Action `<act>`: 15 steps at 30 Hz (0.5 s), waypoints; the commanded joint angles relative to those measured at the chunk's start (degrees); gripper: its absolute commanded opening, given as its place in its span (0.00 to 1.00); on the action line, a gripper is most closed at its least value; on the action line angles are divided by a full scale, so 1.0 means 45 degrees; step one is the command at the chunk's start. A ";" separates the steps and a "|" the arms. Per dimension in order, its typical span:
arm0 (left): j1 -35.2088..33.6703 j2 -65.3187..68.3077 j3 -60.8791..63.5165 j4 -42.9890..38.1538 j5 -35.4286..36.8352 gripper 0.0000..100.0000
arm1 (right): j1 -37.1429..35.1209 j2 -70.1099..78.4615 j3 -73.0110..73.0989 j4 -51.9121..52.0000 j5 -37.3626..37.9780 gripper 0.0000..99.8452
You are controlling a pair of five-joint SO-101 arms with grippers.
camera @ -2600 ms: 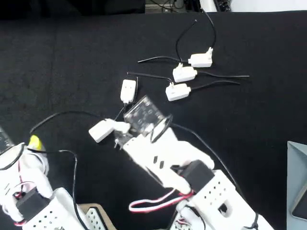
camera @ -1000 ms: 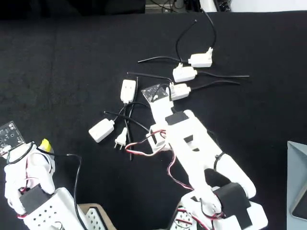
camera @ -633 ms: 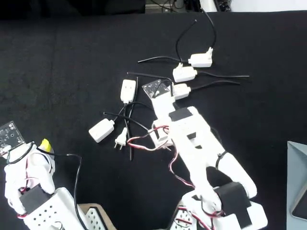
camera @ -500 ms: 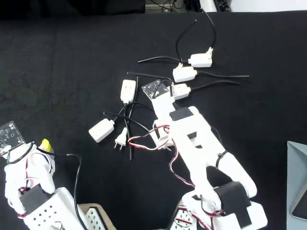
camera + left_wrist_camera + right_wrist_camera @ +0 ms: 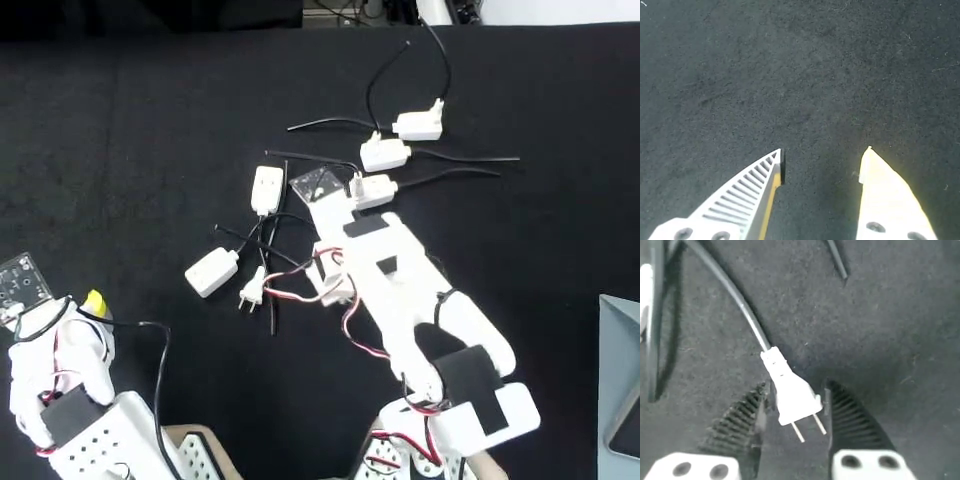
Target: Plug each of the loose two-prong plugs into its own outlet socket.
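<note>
Black cloth (image 5: 120,120) across the whole tabletop, dim room edge at 12 o'clock. Far out at 8 o'clock in the high view, left arm (image 5: 60,400) parked by the near corner, shifted slightly since the earliest frame and motionless after that. Left gripper (image 5: 821,157) spread wide over bare cloth, holding nothing. Closer in at 9 o'clock, lower outlet socket (image 5: 210,272), with a loose two-prong plug (image 5: 252,290) just beside it at its 4 o'clock, prongs free and unmated. Main change: right arm (image 5: 400,290) higher over that very socket in the earliest frame, now lowered and off to the side, so that pairing judged unfinished and due for another try. At 10 o'clock, upper outlet socket (image 5: 267,188), alone, black cords trailing past it. At 12 o'clock, right gripper (image 5: 798,385) part open on both flanks of a white two-prong plug (image 5: 790,400), prongs toward the wrist, cord trailing away; judged a grip not yet taken, with the wrist barely moved over the last second. At 1 o'clock, three corded sockets (image 5: 385,153) clustered together, untouched throughout; too small to tell whether mated.
</note>
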 commanded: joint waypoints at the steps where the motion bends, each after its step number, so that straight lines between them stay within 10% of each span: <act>1: 0.0166 -0.0078 -0.0068 -0.0234 -0.0078 0.26 | -0.0195 0.0049 -0.1241 0.0762 0.0020 0.12; 15: 0.0166 -0.0078 -0.0068 -0.0215 -0.0078 0.26 | -0.0840 -0.1905 -0.1319 0.1954 0.0078 0.19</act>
